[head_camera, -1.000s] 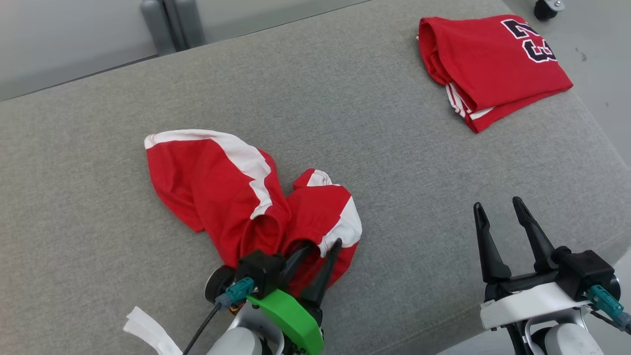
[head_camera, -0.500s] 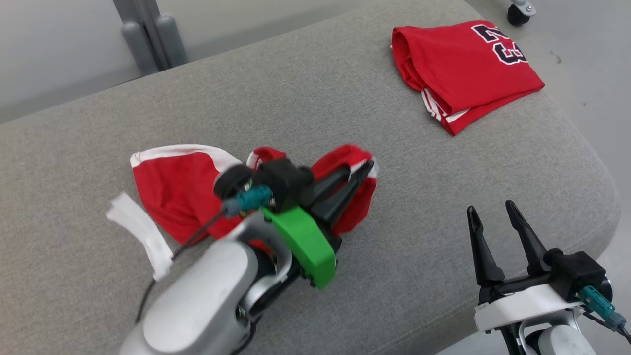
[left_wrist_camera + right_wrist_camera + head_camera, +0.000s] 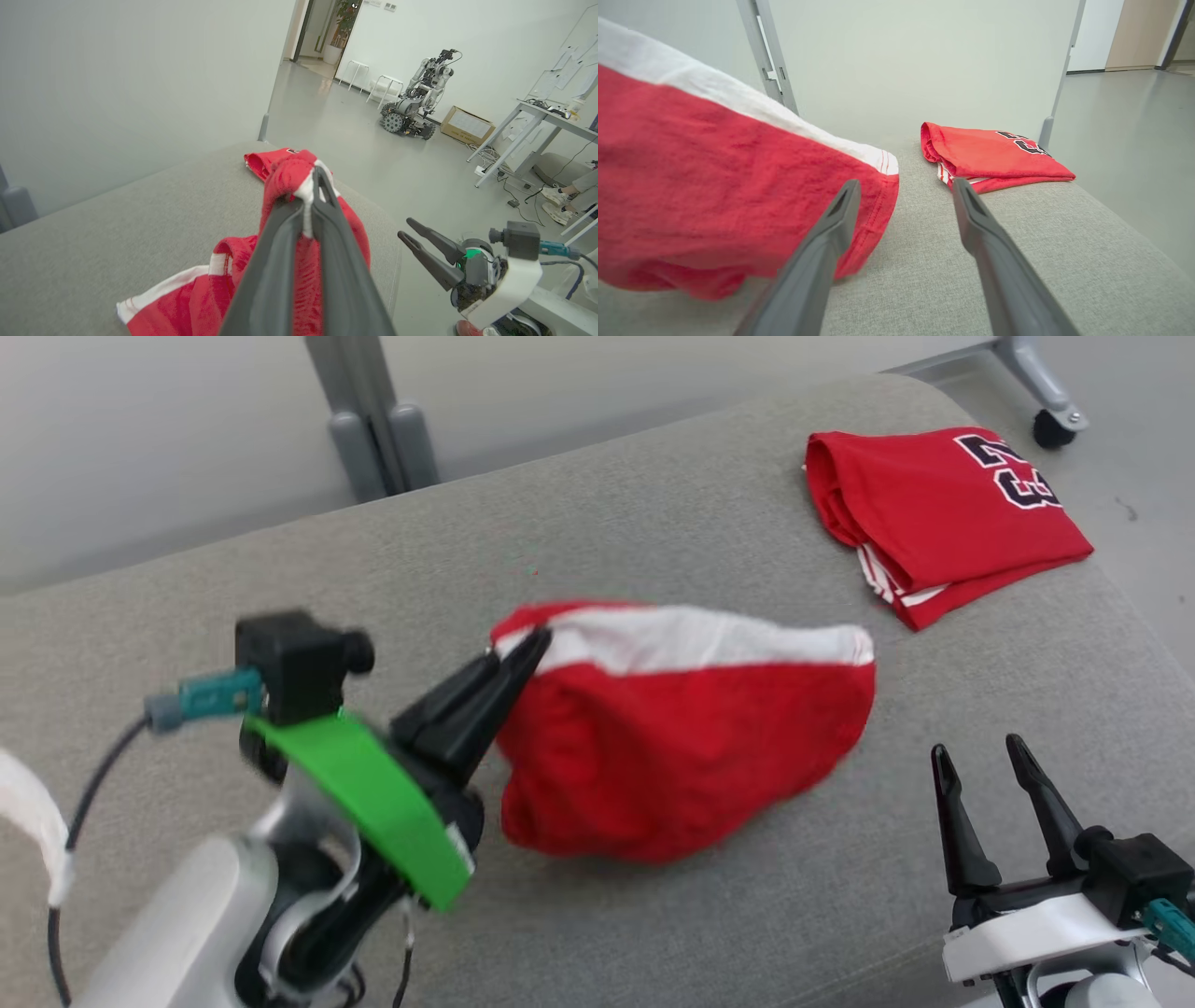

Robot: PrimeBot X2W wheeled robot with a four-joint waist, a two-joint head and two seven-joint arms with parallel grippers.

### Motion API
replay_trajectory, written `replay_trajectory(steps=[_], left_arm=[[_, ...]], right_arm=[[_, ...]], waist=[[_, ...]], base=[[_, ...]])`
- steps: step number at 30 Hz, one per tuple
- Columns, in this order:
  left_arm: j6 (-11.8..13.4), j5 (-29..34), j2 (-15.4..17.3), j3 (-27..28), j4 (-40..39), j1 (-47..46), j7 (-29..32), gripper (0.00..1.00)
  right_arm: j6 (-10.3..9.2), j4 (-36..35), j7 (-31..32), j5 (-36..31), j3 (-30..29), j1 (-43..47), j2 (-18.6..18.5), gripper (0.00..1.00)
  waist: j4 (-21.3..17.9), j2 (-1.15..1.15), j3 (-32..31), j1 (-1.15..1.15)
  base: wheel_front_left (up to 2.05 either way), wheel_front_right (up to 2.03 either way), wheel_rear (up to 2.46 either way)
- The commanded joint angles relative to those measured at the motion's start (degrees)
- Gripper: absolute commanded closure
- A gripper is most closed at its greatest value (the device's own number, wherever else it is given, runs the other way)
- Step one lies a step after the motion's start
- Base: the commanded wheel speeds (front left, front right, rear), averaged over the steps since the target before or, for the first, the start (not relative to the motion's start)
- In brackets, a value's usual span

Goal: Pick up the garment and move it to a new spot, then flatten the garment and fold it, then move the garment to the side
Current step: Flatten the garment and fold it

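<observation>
Two dark fingers of your left gripper (image 3: 534, 642) are pressing together on the white-trimmed edge of the red garment (image 3: 681, 756). It is hanging from them, its lower folds trailing onto the grey cushion (image 3: 653, 523). Your right gripper (image 3: 976, 749) is hovering near the cushion's front edge, jaws apart and gripping nothing. Beyond it, a folded red jersey (image 3: 943, 523) is lying near the far corner.

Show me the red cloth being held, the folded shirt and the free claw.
Red garment (image 3: 672, 747), head view, its red middle.
Folded shirt (image 3: 934, 513), head view, plain red top face.
Right gripper (image 3: 975, 747), head view, midway between its open fingertips.
</observation>
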Motion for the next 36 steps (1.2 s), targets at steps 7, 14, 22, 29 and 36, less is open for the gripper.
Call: replay_trajectory(steps=[7, 14, 22, 29, 36], left_arm=[[0.8, -2.2, 5.4, 0.9, 5.1, 17.8, -5.2, 1.0], [-0.9, -1.2, 4.2, 0.9, 13.2, 19.2, -9.4, 1.0], [-2.5, 0.0, 2.7, -0.4, 17.5, 17.1, -10.9, 1.0], [-3.1, 0.9, 1.6, -1.7, 18.5, 14.9, -10.9, 1.0], [-3.7, 0.9, 0.6, -2.5, 20.0, 13.3, -11.2, 1.0]], right_arm=[[-0.1, 2.1, -0.1, 10.1, 3.1, -1.6, -2.4, 0.0], [-0.09, 13.5, 1.3, 21.7, 17.2, -10.1, -14.2, 0.0], [-0.08, 19.7, 10.0, 35.3, 32.0, -23.7, -20.5, 0.0], [-0.09, 24.2, 15.8, 43.6, 40.6, -31.3, -23.6, 0.27], [-0.09, 26.0, 15.9, 48.2, 48.6, -35.5, -25.5, 1.0]], waist=[[9.7, 0.0, 2.6, 0.0], [13.1, 0.0, 3.4, 0.0], [14.6, 0.0, 4.7, 0.0], [16.0, 0.0, 7.0, 0.0], [16.5, 0.0, 7.6, 0.0]], base=[[0.0, 0.0, 0.0], [0.0, 0.0, 0.0], [0.0, 0.0, 0.0], [0.0, 0.0, 0.0], [0.0, 0.0, 0.0]])
